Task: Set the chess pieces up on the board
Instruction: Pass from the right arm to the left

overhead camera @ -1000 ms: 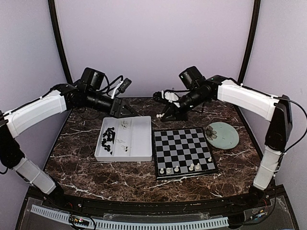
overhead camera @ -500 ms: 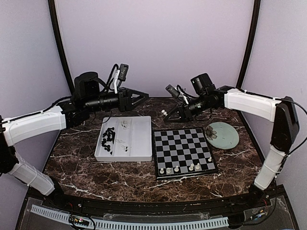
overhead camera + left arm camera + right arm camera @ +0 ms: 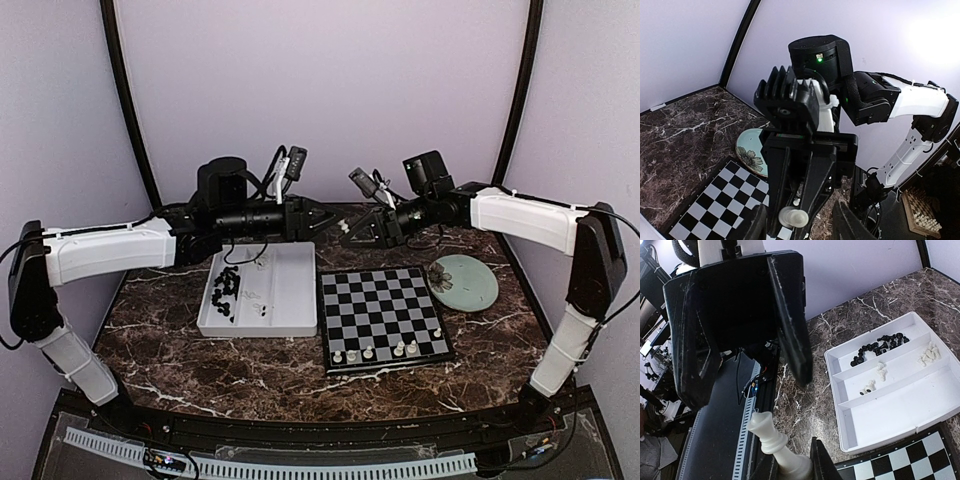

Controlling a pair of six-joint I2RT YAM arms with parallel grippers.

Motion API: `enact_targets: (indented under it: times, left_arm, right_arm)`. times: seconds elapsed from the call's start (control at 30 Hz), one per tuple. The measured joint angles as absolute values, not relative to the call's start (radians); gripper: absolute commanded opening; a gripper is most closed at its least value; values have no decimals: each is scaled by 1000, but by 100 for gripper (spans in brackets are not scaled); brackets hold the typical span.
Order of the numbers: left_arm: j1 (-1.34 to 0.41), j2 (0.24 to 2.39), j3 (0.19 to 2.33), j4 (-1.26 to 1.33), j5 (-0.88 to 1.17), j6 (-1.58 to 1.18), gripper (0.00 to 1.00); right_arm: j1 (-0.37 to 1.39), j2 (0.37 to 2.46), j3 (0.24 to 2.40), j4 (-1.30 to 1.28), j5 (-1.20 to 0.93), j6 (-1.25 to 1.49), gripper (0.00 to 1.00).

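Note:
My right gripper (image 3: 350, 237) is shut on a tall white chess piece (image 3: 777, 450) and holds it in the air behind the board (image 3: 385, 315). The piece also shows in the left wrist view (image 3: 792, 217), at the tip of the right gripper's black fingers (image 3: 815, 185). My left gripper (image 3: 324, 221) is open and empty. It points tip to tip at the right gripper, and its wide jaws fill the right wrist view. Several white pieces (image 3: 368, 352) stand on the board's near rows. Black pieces (image 3: 228, 285) and a few white ones (image 3: 260, 262) lie in the white tray (image 3: 285, 320).
A pale green flowered plate (image 3: 463, 281) lies right of the board. The tray sits left of the board on the dark marble table (image 3: 160, 330). Both arms stretch over the back of the table, above the tray's far edge and the board's far left corner.
My left arm has swung right and up, from behind the tray to face the right gripper. My right gripper has lifted the white piece slightly and turned toward the left gripper.

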State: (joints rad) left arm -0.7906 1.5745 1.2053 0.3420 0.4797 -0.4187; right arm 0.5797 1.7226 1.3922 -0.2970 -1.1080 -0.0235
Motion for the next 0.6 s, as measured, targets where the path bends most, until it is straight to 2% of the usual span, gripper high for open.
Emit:
enact_targets:
  times: [0.2,0.5,0.6]
  left_arm:
    - [-795,1616,1233,340,514,-433,43]
    - [-797,1658,1265,289,540,-444,25]
    - [-797,1662,1278,280,543,-448,24]
  right_arm:
    - [580,1723,1392,-283,-1112,-13,16]
    - [580,1723,1389,-277,-1119,-6,16]
    - [579,1723,1387,-276,-1119,-5,16]
